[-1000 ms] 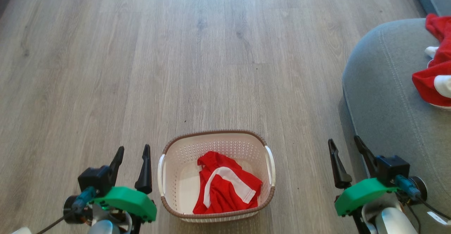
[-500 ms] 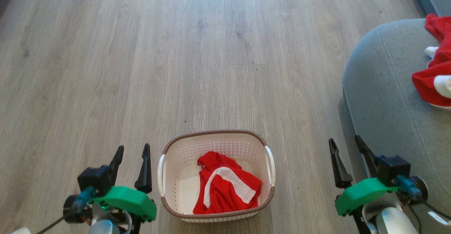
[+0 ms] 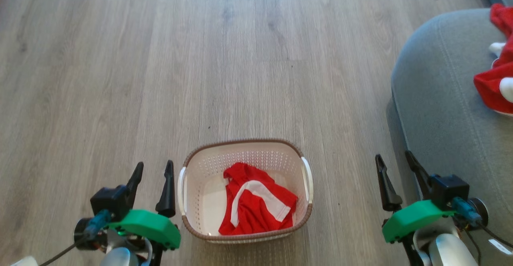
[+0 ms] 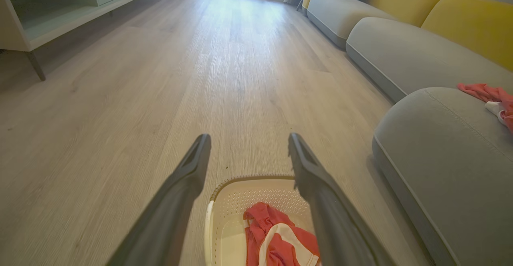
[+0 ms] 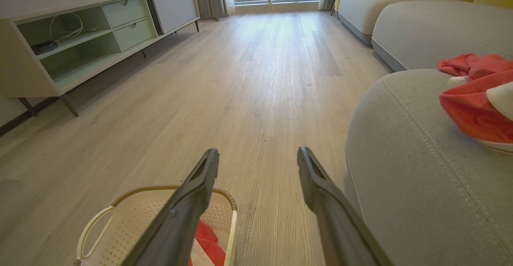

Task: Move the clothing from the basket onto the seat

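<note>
- Since a second ago the head camera has tipped a little, so the basket (image 3: 244, 142) and the seat (image 3: 441, 97) sit slightly higher in its picture; neither has itself shifted on the wooden floor (image 3: 160, 77)
- left gripper (image 3: 154, 163) hangs nearest, at the lower left of the head view, just beside the basket's left handle; its two dark fingers stand spread wide with nothing between them, posed as before
- right gripper (image 3: 392, 154) hangs at the lower right, between the basket and the seat's rounded edge; its jaws too are parted wide and empty
- the basket stands upright on the floor between the two grippers, touched by neither
- clothing (image 3: 256, 210) lies crumpled in the basket's right half, red with a white band looping across it; the pale bottom shows bare to its left
- the seat rises to the right of the basket, apart from it, grey with pale stitched seams following its curve
- second red garment (image 3: 495, 89), with white trim, lies on top of the seat at the head view's right edge
- farther off, the wrist views show more grey sofa sections (image 4: 400, 53) with yellow backs (image 4: 461, 21) beyond the seat, and a low pale cabinet (image 5: 80, 45) with open shelves and drawers along the opposite side of the room
</note>
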You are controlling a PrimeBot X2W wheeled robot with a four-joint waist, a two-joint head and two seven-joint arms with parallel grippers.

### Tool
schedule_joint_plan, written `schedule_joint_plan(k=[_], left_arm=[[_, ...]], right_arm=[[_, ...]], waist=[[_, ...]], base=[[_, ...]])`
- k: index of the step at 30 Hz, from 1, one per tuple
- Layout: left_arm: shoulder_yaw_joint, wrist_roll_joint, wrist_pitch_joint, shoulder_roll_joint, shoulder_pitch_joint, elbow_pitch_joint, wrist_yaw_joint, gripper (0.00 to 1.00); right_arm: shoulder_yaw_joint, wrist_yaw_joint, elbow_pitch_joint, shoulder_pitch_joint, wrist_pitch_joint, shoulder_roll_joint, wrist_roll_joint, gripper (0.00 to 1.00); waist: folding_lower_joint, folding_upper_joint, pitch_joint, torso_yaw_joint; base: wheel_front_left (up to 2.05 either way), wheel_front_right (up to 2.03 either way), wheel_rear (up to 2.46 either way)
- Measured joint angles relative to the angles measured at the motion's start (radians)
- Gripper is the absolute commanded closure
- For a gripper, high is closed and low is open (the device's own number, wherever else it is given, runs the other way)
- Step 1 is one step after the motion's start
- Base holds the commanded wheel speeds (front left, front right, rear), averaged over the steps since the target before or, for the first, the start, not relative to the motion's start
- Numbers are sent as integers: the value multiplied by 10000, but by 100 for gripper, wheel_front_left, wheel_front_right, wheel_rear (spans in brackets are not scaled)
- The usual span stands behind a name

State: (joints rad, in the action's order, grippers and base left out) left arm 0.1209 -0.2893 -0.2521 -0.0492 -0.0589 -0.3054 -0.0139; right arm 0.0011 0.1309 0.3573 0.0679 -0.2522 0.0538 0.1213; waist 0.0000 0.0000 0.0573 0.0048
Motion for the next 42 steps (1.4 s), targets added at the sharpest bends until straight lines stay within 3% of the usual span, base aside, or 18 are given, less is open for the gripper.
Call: schedule_joint_plan(k=[9,17,24,35,42], left_arm=[[416,-23,0,8,-973,-31,-8,0],[1183,144,0,69,-3131,-740,-142,0],[2027,433,324,86,-5287,-2428,-357,0],[3576,-59,2556,130,-8480,-5440,-370,0],[3986,-679,2692,136,-9370,-6851,-443,0]], right_arm=[[-422,0,-560,593,0,-10,-245,0],[-727,0,-1388,2119,-2,-6,-445,0],[-867,0,-1964,3483,-2,2,-514,0],[-581,2,-2318,4804,-4,19,-600,0],[-523,0,-2441,4939,-4,19,-591,0]], waist=[[1,0,1167,-95],[4,0,3269,-252],[5,-1,5395,-443],[3,-1,8422,-777],[1,-1,9350,-1189]], base=[[0,0,0],[0,0,0],[0,0,0],[0,0,0],[0,0,0]])
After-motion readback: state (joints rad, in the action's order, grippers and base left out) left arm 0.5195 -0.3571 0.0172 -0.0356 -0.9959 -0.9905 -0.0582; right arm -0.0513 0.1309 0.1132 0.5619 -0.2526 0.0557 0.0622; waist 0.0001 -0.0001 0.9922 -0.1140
